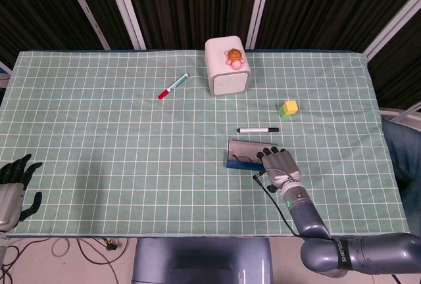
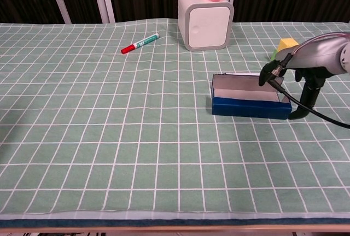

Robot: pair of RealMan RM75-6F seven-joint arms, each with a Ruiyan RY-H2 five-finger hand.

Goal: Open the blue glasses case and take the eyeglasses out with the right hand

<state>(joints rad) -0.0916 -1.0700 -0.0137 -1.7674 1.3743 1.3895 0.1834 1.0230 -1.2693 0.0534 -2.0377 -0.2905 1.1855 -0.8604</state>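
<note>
The blue glasses case [image 1: 242,154] [image 2: 249,98] lies open right of the table's centre, its pale grey inside showing. I cannot make out the eyeglasses in it. My right hand [image 1: 279,164] [image 2: 299,86] is at the case's right end, fingers apart and pointing down, holding nothing. Its fingertips [image 1: 266,153] reach the end of the case, and I cannot tell whether they touch it. My left hand [image 1: 13,189] hovers with spread fingers at the near left corner of the table, far from the case.
A black marker [image 1: 258,129] lies just behind the case. A yellow-green block [image 1: 288,108] [image 2: 286,45] sits further back right. A white cube [image 1: 227,67] [image 2: 205,20] with a turtle toy stands at the back centre, a red-capped marker [image 1: 173,86] [image 2: 140,43] to its left.
</note>
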